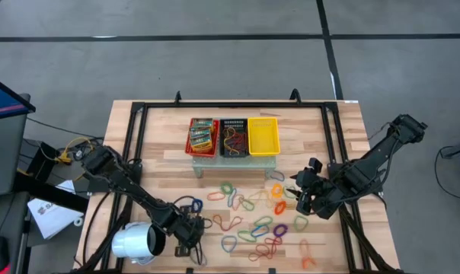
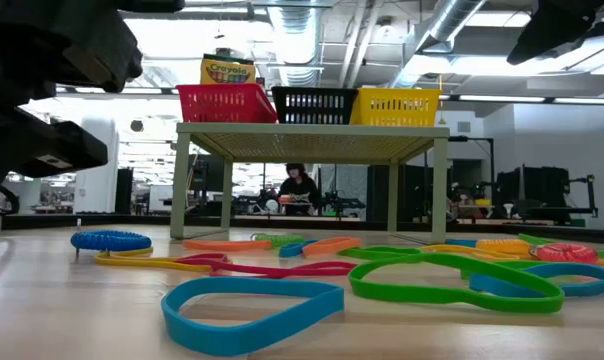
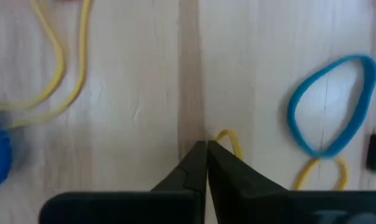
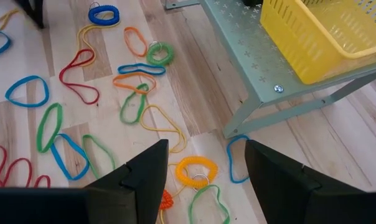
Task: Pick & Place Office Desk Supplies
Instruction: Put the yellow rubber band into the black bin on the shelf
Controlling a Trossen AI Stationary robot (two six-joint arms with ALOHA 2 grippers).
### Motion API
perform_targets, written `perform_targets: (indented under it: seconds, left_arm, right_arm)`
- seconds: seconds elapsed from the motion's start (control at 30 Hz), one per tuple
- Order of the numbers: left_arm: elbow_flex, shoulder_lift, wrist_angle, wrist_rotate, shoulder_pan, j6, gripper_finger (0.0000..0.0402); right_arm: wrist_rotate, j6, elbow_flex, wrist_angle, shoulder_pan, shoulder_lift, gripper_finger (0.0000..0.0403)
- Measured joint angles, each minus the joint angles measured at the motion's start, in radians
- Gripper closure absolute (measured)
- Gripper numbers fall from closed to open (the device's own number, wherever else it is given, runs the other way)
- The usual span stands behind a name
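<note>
Left gripper (image 3: 206,149) pinched together on the yellow rubber band (image 3: 230,142) at its tips; right gripper (image 4: 203,163) hangs spread, farther right.

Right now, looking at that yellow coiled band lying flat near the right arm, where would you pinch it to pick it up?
Pinch the yellow coiled band across one side of its ring, coming straight down from above. It lies flat on the wooden table, so nothing offers a grip from the side. The side away from the orange coil looks clearest. The right tool is open above it, so one finger could go inside the ring and one outside.
</note>
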State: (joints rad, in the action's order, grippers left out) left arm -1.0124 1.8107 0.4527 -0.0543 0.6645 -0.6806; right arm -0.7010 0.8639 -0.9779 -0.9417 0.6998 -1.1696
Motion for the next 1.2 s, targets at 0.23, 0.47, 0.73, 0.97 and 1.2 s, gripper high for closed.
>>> perform_targets:
  seconds: [0.23,0.47,0.73,0.97,1.2]
  left_arm:
    - [0.0,-0.165,0.007,-0.126,-0.08,0.035,0.0401]
    - [-0.001,-0.287,-0.065,-0.179,-0.183,0.171,0.0401]
    - [-0.058,-0.409,-0.182,-0.184,-0.364,0.349,0.0401]
    - [-0.199,-0.435,-0.18,-0.184,-0.499,0.584,0.0401]
    - [-0.246,-0.435,-0.184,-0.185,-0.674,0.722,0.0401]
  right_arm:
    - [0.003,0.0,0.0,0.002,0.0,0.0,0.0194]
    - [0.005,0.0,0.0,0.003,0.0,0.0,0.0194]
    - [0.004,0.0,0.0,0.009,0.0,0.0,0.0194]
    - [0.004,0.0,0.0,0.012,-0.002,0.0,0.0194]
    - [0.003,0.002,0.0,0.013,-0.002,0.0,0.0194]
